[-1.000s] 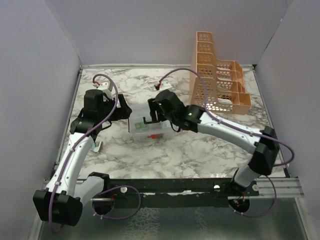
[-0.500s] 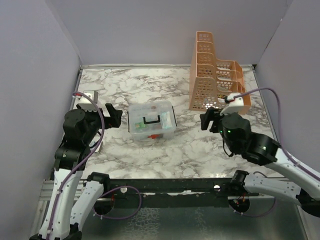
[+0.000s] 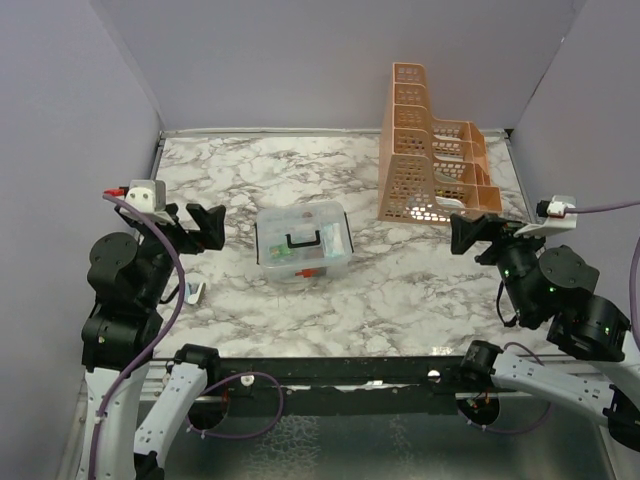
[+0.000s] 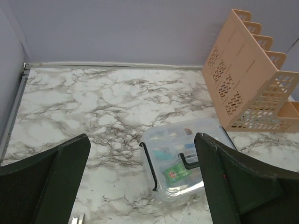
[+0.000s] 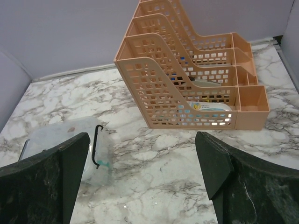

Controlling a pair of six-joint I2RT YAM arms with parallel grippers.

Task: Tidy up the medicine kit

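Note:
The medicine kit (image 3: 303, 243), a small clear box with a black handle and black side clips, sits closed on the marble table (image 3: 400, 290) left of centre, with small items visible through its lid. It also shows in the left wrist view (image 4: 180, 161) and, partly behind a finger, in the right wrist view (image 5: 60, 133). My left gripper (image 3: 200, 228) hovers open to the left of the kit, apart from it, empty (image 4: 141, 140). My right gripper (image 3: 476, 232) hovers open far to the right, near the rack's front, empty (image 5: 141, 137).
A tall orange perforated tiered rack (image 3: 430, 170) stands at the back right, with packets in its lower trays (image 5: 205, 109). A small pale object (image 3: 195, 291) lies at the table's left edge. Purple walls enclose the table on three sides.
Both arms have drawn back from the kit, the left toward the near left, the right toward the near right. Both pairs of jaws have spread wider. The kit has stayed put.

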